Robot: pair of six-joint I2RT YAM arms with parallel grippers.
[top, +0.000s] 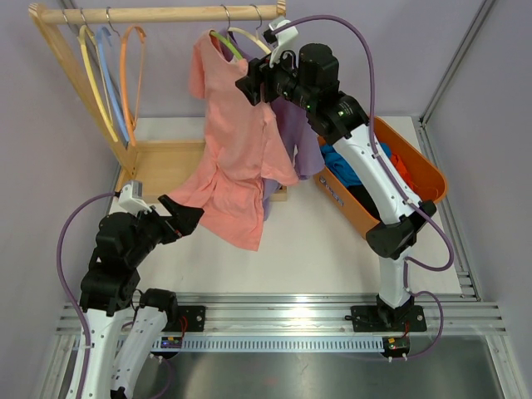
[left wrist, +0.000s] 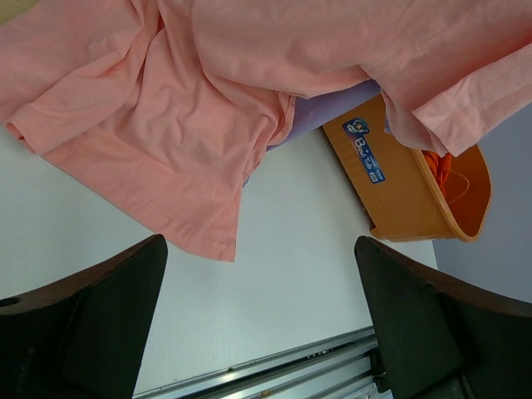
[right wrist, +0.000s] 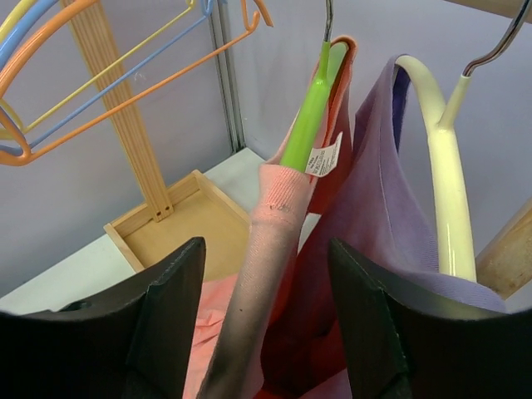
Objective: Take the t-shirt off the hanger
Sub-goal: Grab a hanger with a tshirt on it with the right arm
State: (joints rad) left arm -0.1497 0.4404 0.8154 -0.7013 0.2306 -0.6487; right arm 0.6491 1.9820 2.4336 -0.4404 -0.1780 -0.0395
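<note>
**A:** White table (top: 332, 258), grey walls, and a wooden rail (top: 166, 14) across the back. Where is the t-shirt?

**B:** The pink t-shirt (top: 237, 158) hangs from the green hanger (right wrist: 306, 116), which is hooked on the rail. Its neck sits over the hanger's shoulder with the label showing. Its body is pulled down and to the left, so the hem trails low over the table.

**A:** And the right gripper?

**B:** The right gripper (right wrist: 266, 249) is up at the collar with its fingers spread wide. The pink neckband and the hanger's arm run between them. I cannot tell whether either finger touches the cloth.

**A:** What is beside it?

**B:** A purple shirt (right wrist: 374, 208) hangs on a cream hanger (right wrist: 445, 191), just to the right on the same rail, and it lies against the pink one.

**A:** And the left gripper?

**B:** The left gripper (left wrist: 259, 249) is low, near the t-shirt's bottom corner. Its fingers are wide apart and hold nothing. From its wrist camera the hem lies beyond the fingertips, with bare table between the fingers.

**A:** Anything else on the table?

**B:** An orange bin (left wrist: 407, 204) stands at the right with clothes inside. The right arm reaches over it.
</note>
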